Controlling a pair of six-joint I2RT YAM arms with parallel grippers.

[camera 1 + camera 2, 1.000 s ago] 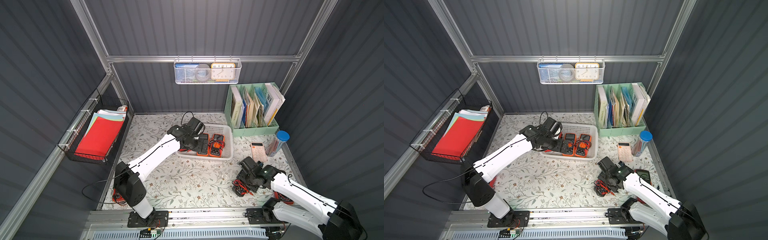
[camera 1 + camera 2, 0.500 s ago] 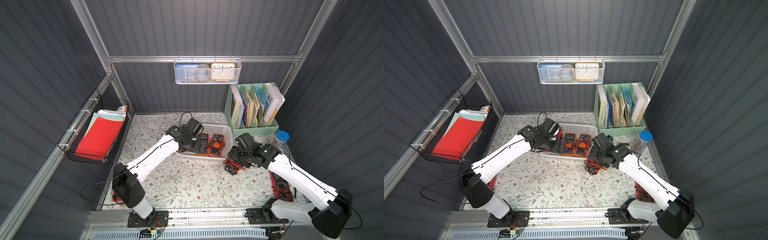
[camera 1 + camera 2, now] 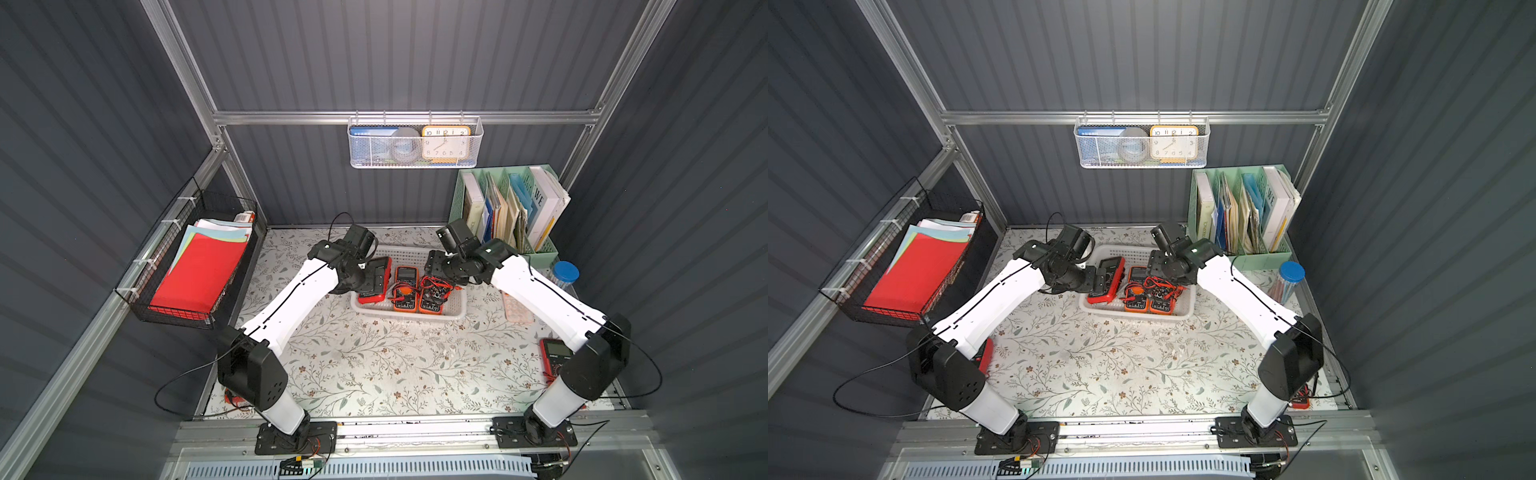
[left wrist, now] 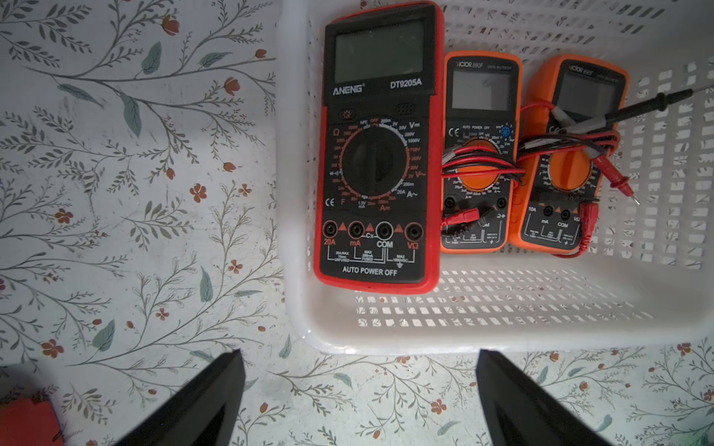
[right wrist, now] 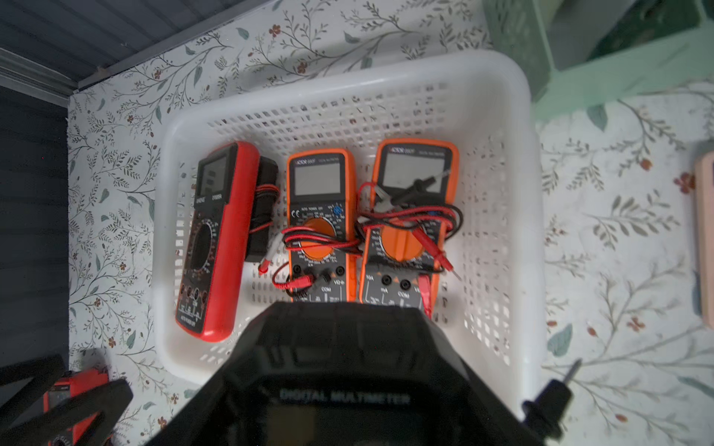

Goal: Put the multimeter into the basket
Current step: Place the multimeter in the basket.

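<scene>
The white perforated basket (image 3: 409, 314) stands at the back middle of the table and holds a red multimeter (image 4: 380, 146) and two orange ones (image 4: 479, 154) (image 4: 572, 154) with tangled leads. My right gripper (image 3: 451, 272) hangs over the basket's right end, shut on a black multimeter (image 5: 340, 386) that fills the near part of the right wrist view. Its red and black leads (image 3: 436, 284) dangle over the orange meters. My left gripper (image 4: 359, 386) is open and empty, above the cloth just outside the basket's rim (image 4: 386, 340) by the red meter.
A green file holder (image 3: 507, 212) stands right behind the right gripper. A blue-lidded jar (image 3: 565, 274) and a pink calculator (image 3: 517, 307) lie right of the basket. Another multimeter (image 3: 555, 351) lies by the right arm's base. A black wire basket (image 3: 195, 270) hangs on the left wall.
The right arm has swung from the table's front right up to the basket, carrying the black multimeter and its leads. The left arm has moved a little to the left, staying level.
</scene>
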